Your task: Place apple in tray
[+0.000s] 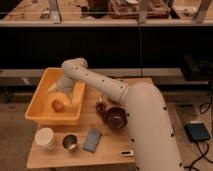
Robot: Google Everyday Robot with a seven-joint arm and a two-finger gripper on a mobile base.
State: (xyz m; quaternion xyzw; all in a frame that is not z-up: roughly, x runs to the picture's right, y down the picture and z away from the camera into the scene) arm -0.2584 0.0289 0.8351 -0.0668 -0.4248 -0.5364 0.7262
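The yellow-orange tray [39, 106] stands at the left of the wooden table. The small red-orange apple [58, 105] is inside the tray, low near its floor and about in the middle. My gripper [62, 94] reaches down into the tray from the white arm's elbow [75, 67]. It is right above the apple. The arm hides part of the tray's right wall.
A dark purple bowl [116, 118] sits right of the tray, with a small brown object [101, 106] beside it. A white cup [45, 137], a metal cup [70, 142], a dark flat packet [92, 139] and a small white item [127, 152] lie along the front.
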